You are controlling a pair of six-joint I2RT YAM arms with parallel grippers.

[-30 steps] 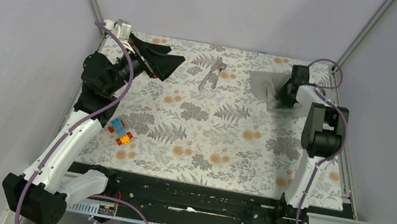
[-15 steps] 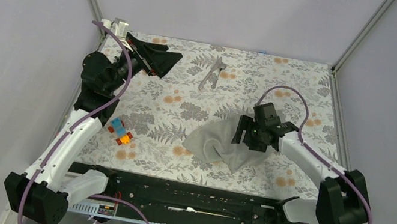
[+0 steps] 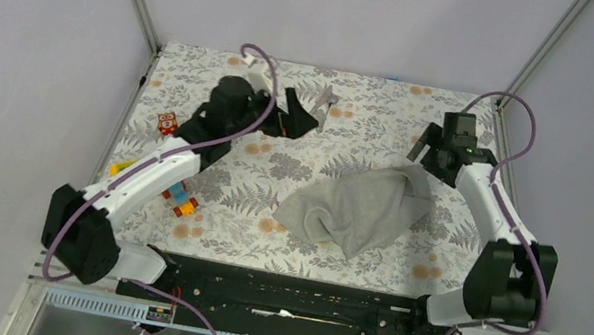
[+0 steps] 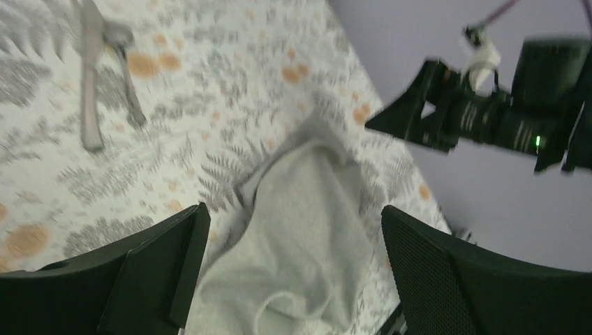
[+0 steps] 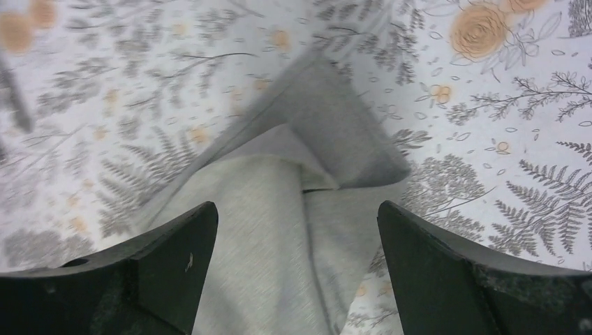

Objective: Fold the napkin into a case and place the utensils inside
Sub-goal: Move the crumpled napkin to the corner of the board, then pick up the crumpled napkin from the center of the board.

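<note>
Left end effector [image 3: 301,121]: fingers spread wide with nothing between them, over the far middle of the tabletop [image 3: 236,185], just beside the utensils.
Toy blocks [image 3: 178,201]: near left on the floral cloth; only the overhead view shows them.
Utensils [image 3: 325,98]: two silver pieces lying at the far middle. Their long axis runs far to near, and the near ends lean left. From above, the left end effector hides part of them. The left wrist view shows both, blurred: a flat-bladed piece [image 4: 87,84] and perhaps a spoon [image 4: 122,70].
Napkin [image 3: 359,210]: bunched loosely at centre right, long axis from near left to far right. The right wrist view shows its far corner doubled over as a darker flap [image 5: 342,139].
Right end effector [image 3: 424,157]: fingers wide apart, gripping nothing, above the napkin's far-right end.
</note>
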